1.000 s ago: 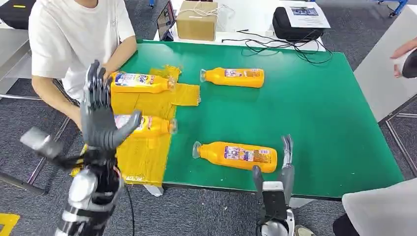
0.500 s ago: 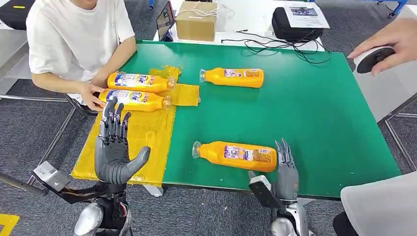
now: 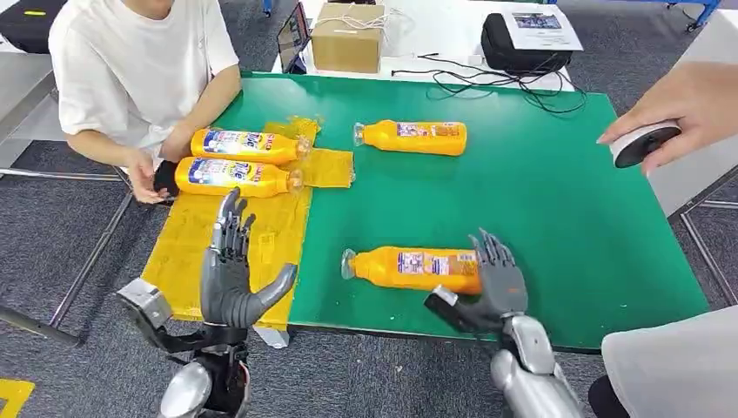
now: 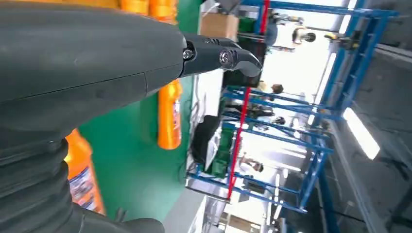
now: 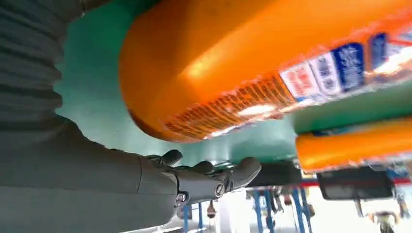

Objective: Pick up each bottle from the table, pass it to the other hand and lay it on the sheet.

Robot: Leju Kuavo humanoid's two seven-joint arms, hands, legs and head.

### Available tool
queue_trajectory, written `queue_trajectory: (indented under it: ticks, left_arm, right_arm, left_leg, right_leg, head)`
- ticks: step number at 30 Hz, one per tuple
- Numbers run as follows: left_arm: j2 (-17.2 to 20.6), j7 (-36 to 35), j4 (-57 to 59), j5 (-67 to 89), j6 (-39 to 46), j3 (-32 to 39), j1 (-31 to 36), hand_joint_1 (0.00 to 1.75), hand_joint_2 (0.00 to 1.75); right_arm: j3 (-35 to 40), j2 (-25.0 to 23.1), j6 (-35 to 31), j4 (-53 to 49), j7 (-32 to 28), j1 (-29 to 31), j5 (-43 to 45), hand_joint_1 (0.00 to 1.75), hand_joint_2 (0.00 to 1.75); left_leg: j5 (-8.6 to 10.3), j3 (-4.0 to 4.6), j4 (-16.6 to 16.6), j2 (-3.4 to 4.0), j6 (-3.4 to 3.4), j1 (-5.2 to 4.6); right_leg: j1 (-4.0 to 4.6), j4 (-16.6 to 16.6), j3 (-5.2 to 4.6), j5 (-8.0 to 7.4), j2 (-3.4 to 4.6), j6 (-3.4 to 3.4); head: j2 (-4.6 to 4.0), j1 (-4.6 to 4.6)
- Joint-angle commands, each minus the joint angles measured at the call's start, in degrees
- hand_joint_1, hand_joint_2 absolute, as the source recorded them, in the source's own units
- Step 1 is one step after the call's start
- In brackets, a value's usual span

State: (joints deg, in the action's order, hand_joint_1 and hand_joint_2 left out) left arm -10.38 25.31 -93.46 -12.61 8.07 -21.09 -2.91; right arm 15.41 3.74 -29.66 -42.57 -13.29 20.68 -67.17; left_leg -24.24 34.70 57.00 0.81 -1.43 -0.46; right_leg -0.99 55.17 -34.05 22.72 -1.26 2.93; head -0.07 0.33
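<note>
While the near bottle point(image 3: 413, 268) lies on its side on the green table point(image 3: 566, 218) close to the near edge, cap to the left, the right hand point(image 3: 489, 287) has closed in on its base end since half a second ago: its fingers point(image 3: 492, 252) now lie over the top of the base and the thumb point(image 3: 444, 305) reaches along the near side, where before the hand stood upright just beside it. Whether the bottle is truly gripped cannot be told from the head view; the right wrist view shows the orange base point(image 5: 252, 63) large against the palm, the fingers point(image 5: 214, 177) stretched out beside it, the table under it. The left hand point(image 3: 233, 274) has moved right and stands raised over the near edge of the yellow sheet point(image 3: 252, 235), fingers spread and holding nothing. Two bottles point(image 3: 239, 161) lie side by side on the sheet's far part, a person's hand point(image 3: 144, 178) at their left end. A fourth bottle point(image 3: 411, 137) lies far on the table, also seen from the left wrist point(image 4: 169, 114). At the right, another person's hand point(image 3: 687, 104) holding a small round object point(image 3: 642, 144) has come lower.
</note>
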Motion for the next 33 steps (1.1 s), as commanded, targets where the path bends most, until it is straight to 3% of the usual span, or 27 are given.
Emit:
queue_trajectory:
  ticks: [1, 6, 12, 20, 25, 33]
  left_arm:
    - [-0.2, -1.1, 7.8, -0.7, 1.4, -2.2, 5.4, 0.0, 1.75]
    - [0.2, -1.0, 7.0, -0.6, 1.7, -2.5, 5.1, 0.0, 1.75]
    - [0.4, -1.2, 6.5, -0.7, 1.8, -3.3, 6.2, 0.0, 1.75]
    - [1.2, -1.2, 6.2, -0.6, 1.8, -4.8, 6.8, 0.0, 1.75]
    - [0.9, -1.2, 6.5, -0.5, 1.7, -5.2, 7.0, 0.0, 1.75]
    - [0.7, -1.2, 7.3, -0.4, 1.8, -5.0, 7.4, 0.0, 1.75]
  right_arm:
    - [7.4, -0.7, 4.5, 18.6, 2.0, 13.5, -2.7, 0.0, 1.75]
    - [9.7, -1.5, 4.7, 18.9, 3.1, 14.1, -4.4, 0.0, 1.75]
    - [11.4, -3.6, 9.7, 19.9, 3.3, 16.7, -4.2, 0.0, 1.75]
    - [12.9, -5.3, 8.1, 18.7, -2.3, 13.8, -0.1, 0.0, 1.75]
    - [13.1, -6.1, 8.5, 18.8, -2.5, 13.2, 0.5, 0.0, 1.75]
    - [16.6, -5.6, 18.7, 22.7, 4.6, 15.9, -1.0, 0.0, 1.75]
  left_leg:
    - [-0.02, -0.18, 0.0, 0.02, 0.07, 0.04]
    - [-0.11, -0.35, 0.0, 0.03, 0.11, 0.09]
    - [-0.08, -0.24, 0.1, 0.07, 0.1, 0.09]
    - [-0.04, -0.27, 0.0, 0.0, 0.08, 0.09]
    - [-0.06, -0.35, -0.1, -0.05, 0.09, 0.11]
    - [-0.05, -0.37, 0.0, -0.02, 0.11, 0.1]
  right_leg:
    - [0.03, 0.0, 0.15, 0.02, 0.13, -0.1]
    - [0.07, 0.0, 0.31, 0.09, 0.18, -0.14]
    - [0.07, 0.1, 0.18, 0.04, 0.21, -0.13]
    - [0.07, 0.0, 0.24, 0.04, 0.08, -0.12]
    - [0.09, -0.1, 0.33, 0.06, 0.07, -0.13]
    - [0.08, 0.0, 0.32, 0.04, 0.14, -0.15]
  head:
    - [0.0, 0.0]
    - [0.0, 0.0]
    - [0.0, 0.0]
    - [0.0, 0.0]
    - [0.0, 0.0]
    - [0.0, 0.0]
